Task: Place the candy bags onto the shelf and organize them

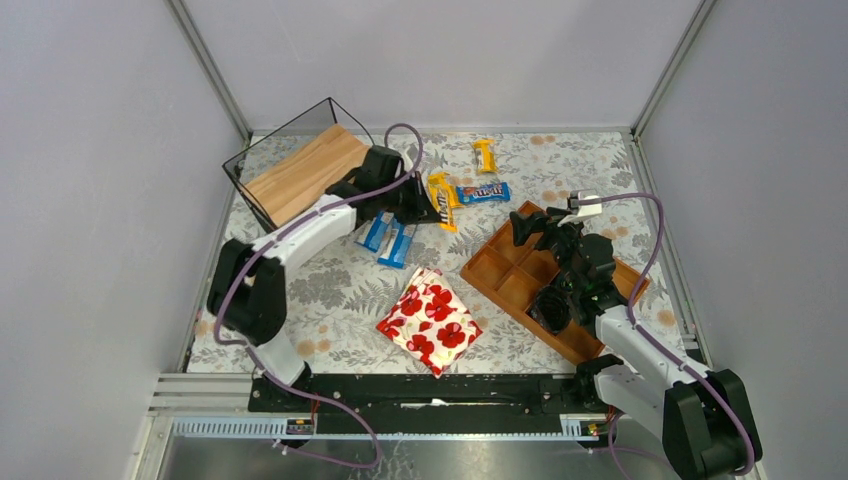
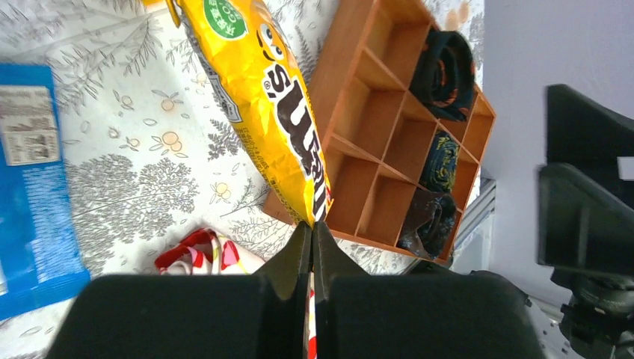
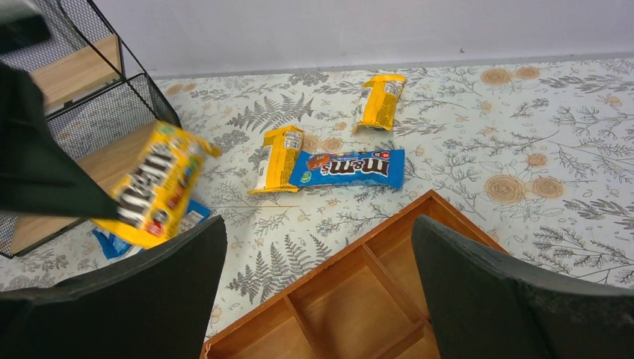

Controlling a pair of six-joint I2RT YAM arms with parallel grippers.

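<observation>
A reddish-brown wooden tray [image 1: 497,268] split into square compartments lies at an angle on the right half of the worktop [image 1: 330,295], which is covered by a pale cloth printed with grey ferns and small orange flowers. Three dark rolled items [image 2: 447,67] fill a row of compartments across the tray's short width. A white pouch [image 1: 428,320] with red poppies lies flat just left of the tray, not touching it

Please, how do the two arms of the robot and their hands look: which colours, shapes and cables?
The left arm and right arm have white links between bulky black joints. A thin purple cable runs along each and loops free near the wrist. The left hand and right hand each have two matte black fingers, broad and tapering. I see no readable markings.
</observation>
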